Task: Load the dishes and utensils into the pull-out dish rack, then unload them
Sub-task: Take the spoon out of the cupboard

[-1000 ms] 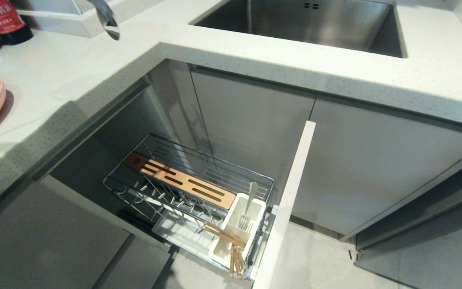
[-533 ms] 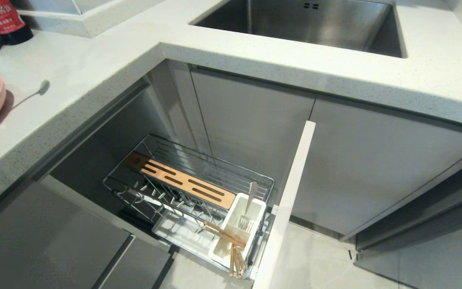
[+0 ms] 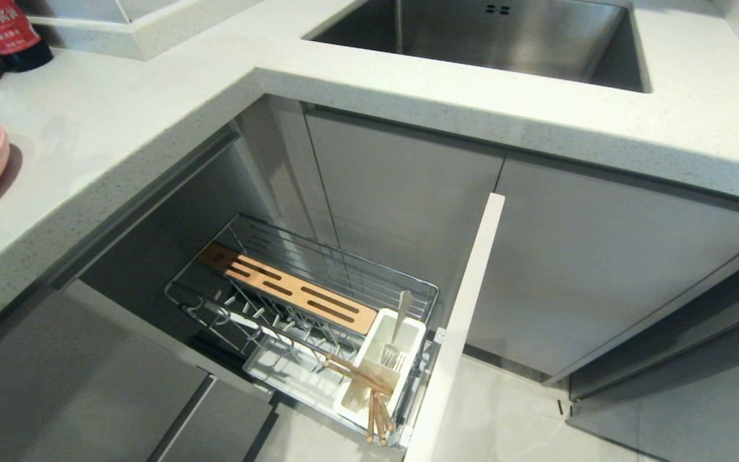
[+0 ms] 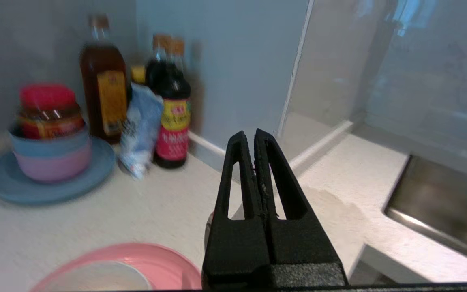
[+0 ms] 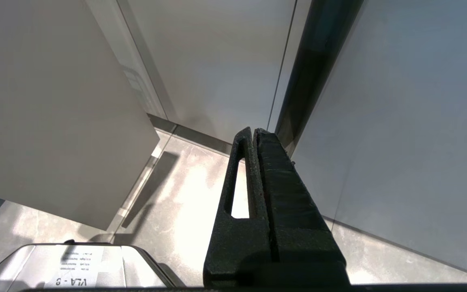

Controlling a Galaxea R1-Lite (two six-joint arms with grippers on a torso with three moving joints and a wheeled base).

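Head view shows the utensil box (image 3: 379, 366) holding chopsticks (image 3: 360, 378) and a fork (image 3: 395, 333); both tools are pressed together, the left on a spoon, the right empty.

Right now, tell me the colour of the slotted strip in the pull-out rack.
Light wooden brown slotted strip, with dark slots; the head view shows it best.

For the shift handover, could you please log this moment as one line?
left gripper: shut, over counter near round pink plate | right gripper: shut, parked by cabinets | chrome wire pull-out dish rack: open
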